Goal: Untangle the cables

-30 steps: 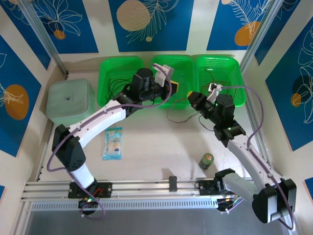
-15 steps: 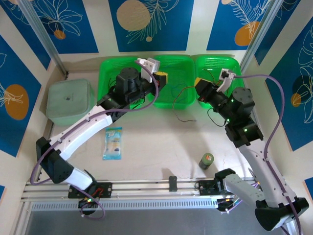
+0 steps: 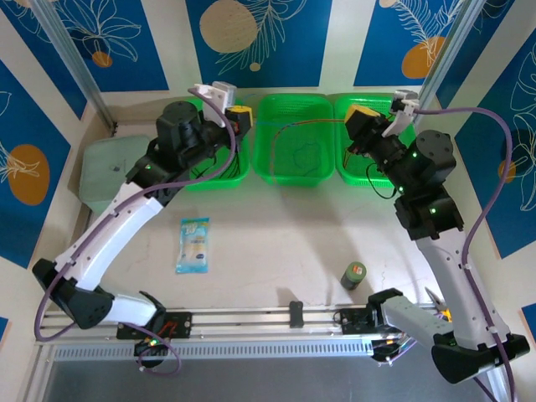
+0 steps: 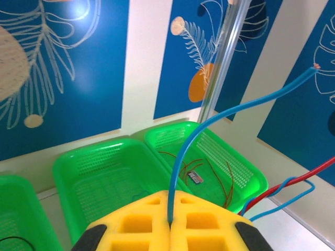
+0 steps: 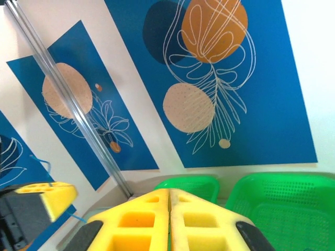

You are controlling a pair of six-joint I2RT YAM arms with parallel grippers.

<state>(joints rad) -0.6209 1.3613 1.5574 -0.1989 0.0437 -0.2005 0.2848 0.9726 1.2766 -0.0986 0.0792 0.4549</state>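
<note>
A thin red cable (image 3: 311, 124) runs from the right gripper to above the middle green basket (image 3: 293, 179), where its end hangs down; a thin blue cable links it to the left gripper. My left gripper (image 3: 239, 111) is raised over the left basket (image 3: 179, 167) and shut on a blue cable (image 4: 184, 157). Its free end curves up to the right beyond the yellow pads (image 4: 131, 227) of the left gripper (image 4: 170, 222). A red and a blue strand (image 4: 293, 183) leave to the right. My right gripper (image 3: 365, 117) is raised over the right basket (image 3: 410, 172) and shut (image 5: 169, 194), the red cable reaching it. Orange-brown cables (image 4: 207, 166) lie in the right basket; black cables (image 3: 205, 159) in the left.
A pale green lidded box (image 3: 113, 167) stands at the left, partly under the left arm. A snack packet (image 3: 194, 244) and a small green can (image 3: 354, 274) lie on the table in front. Metal posts (image 3: 75, 67) frame the back corners.
Both grippers have risen and moved apart, the left toward the left basket and the right toward the right basket. The cables between them are now stretched taut above the middle basket.
</note>
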